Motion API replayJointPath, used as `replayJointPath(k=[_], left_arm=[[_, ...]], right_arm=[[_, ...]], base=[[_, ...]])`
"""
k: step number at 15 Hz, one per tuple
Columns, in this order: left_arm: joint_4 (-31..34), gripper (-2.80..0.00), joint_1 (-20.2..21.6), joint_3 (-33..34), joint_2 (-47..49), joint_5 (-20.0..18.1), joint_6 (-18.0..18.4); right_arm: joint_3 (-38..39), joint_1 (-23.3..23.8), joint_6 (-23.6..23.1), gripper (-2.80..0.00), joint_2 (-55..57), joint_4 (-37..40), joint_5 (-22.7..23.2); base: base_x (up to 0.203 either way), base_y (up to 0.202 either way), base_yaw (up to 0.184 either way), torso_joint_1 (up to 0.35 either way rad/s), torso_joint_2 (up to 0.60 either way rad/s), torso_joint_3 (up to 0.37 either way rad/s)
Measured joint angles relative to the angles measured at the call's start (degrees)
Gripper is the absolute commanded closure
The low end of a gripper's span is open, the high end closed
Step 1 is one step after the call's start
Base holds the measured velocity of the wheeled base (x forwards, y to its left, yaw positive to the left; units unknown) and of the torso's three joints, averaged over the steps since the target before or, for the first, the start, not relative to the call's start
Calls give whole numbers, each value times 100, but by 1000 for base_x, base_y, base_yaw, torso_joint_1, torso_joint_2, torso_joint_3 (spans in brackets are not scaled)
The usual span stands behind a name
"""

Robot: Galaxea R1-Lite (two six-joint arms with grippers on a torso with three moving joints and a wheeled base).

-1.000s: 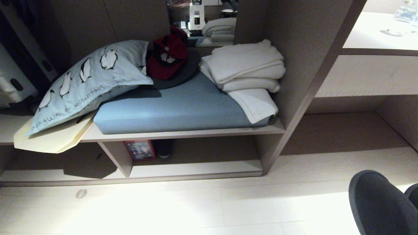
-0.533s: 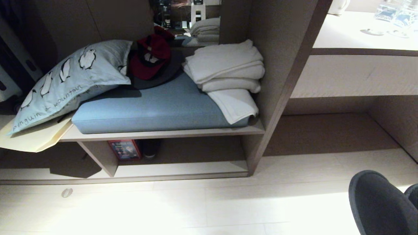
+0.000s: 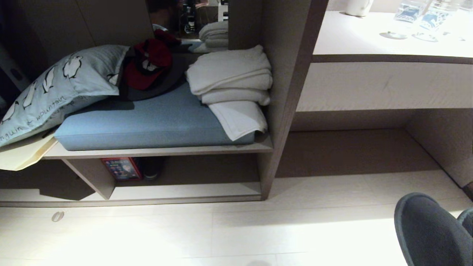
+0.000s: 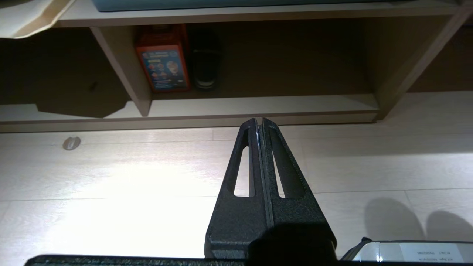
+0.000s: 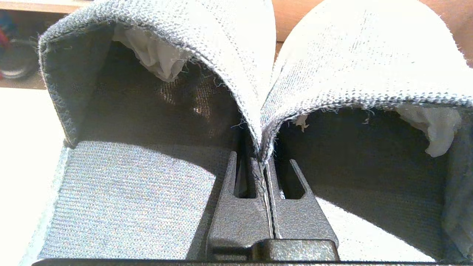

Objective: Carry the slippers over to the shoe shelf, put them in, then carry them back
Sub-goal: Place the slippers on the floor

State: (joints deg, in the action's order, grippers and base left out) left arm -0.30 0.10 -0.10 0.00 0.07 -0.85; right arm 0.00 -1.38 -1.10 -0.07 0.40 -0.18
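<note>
The left gripper (image 4: 258,123) hangs empty over the pale floor in front of the shoe shelf (image 3: 166,192), its fingers pressed together. To the right of the shelf, the right gripper (image 5: 263,159) is clamped on the two inner edges of the slippers (image 3: 428,229), which hang side by side. The robot should probably keep this pinch firm, line the toes up with the wider compartment right of the shelf's divider (image 3: 92,179), and go in low.

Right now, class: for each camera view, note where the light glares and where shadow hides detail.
Head view: glare washes out the floor; the shoe shelf is dim. Left wrist view: floor glare too, with two rounded shadows beside the shut left hand. Right wrist view: the slippers look bleached, their insides dark.
</note>
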Motion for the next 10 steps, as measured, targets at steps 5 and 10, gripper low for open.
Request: replayJointPath(k=[5,10], left_arm=[[0,0,0,0,0,-1,-2],[-2,0,0,0,0,0,0]], right_arm=[[0,0,-1,0,0,1,0],[0,0,-2,0,0,1,0]], base=[[0,-198,2,4,3,3],[0,-195,3,2,2,0]])
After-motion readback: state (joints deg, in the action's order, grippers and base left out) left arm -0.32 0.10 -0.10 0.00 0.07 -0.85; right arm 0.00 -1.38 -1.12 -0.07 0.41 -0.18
